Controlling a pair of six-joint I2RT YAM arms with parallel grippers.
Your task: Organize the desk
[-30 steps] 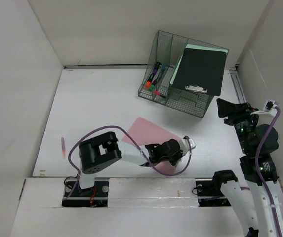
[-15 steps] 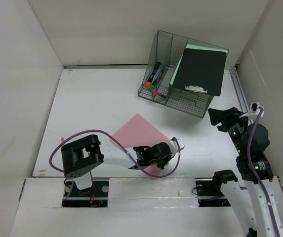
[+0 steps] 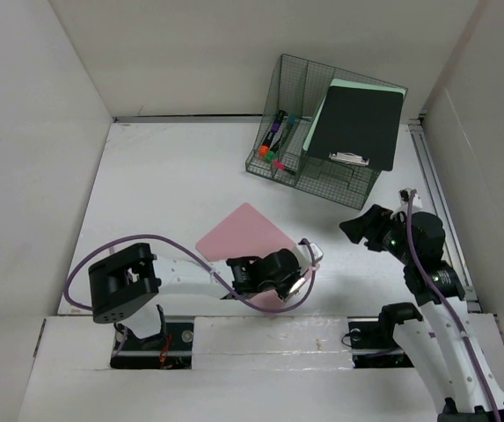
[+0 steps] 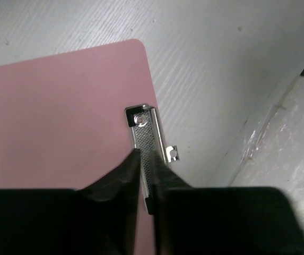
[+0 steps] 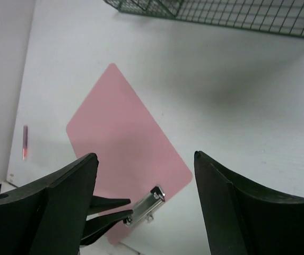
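Observation:
A pink clipboard (image 3: 244, 234) lies flat on the white desk (image 3: 172, 176) near its front edge. My left gripper (image 3: 303, 258) is low over the board's right end, shut on its metal clip (image 4: 147, 133). The black fingers (image 4: 114, 180) pinch the clip from both sides. My right gripper (image 3: 357, 230) hangs open over the desk to the right of the clipboard, holding nothing. Seen from the right wrist, the clipboard (image 5: 122, 141) and the clip (image 5: 147, 206) lie below the spread right gripper (image 5: 145, 155).
A dark green wire-mesh rack (image 3: 320, 171) stands at the back right, with a black notebook (image 3: 357, 123) and several markers (image 3: 273, 141) in it. A pink pen (image 5: 25, 142) lies by the left wall. Crinkled white plastic (image 4: 279, 154) covers the near edge.
My left arm has dragged the clipboard leftward along the front edge. The right arm has swung left and down toward the clipboard, and its jaws have spread wider.

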